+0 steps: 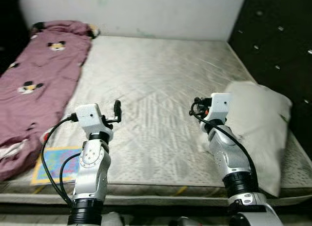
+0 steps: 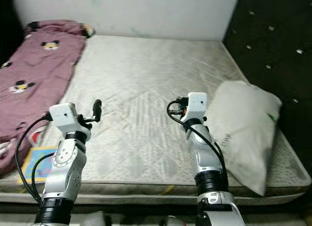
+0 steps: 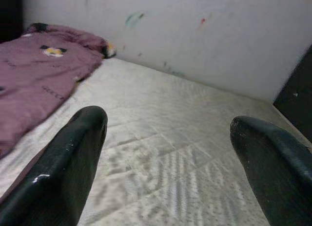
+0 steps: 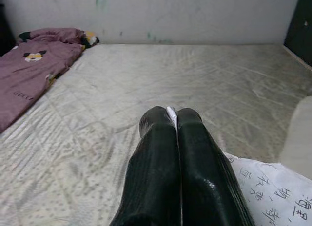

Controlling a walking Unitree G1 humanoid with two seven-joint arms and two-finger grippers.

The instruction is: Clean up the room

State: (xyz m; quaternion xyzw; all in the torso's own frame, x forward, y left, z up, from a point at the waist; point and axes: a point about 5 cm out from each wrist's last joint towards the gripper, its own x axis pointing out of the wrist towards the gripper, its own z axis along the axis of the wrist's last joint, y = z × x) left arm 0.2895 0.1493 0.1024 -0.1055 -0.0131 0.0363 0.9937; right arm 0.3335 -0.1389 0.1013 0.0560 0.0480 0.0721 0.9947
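Bare quilted mattress (image 1: 161, 89) spanning the bed, running up to the white wall (image 1: 146, 11) at the far edge. Purple blanket (image 1: 34, 84) with cartoon-face prints lying along the left edge, bunching into the far left corner. White pillow (image 1: 258, 128) resting along the right edge, against the black tufted headboard (image 1: 278, 41). Colourful book or card (image 1: 56, 165) lying flat at the near left corner, just beside the blanket. Left gripper (image 3: 168, 153) hovering over the near left part of the mattress, fingers (image 3: 73, 162) spreading wide apart, holding nothing. Right gripper (image 4: 173, 120) hovering over the near right part beside the pillow, fingers pressing together on a thin white sheet of paper (image 4: 273, 192) bearing handwritten characters, a sliver poking out at the tips.
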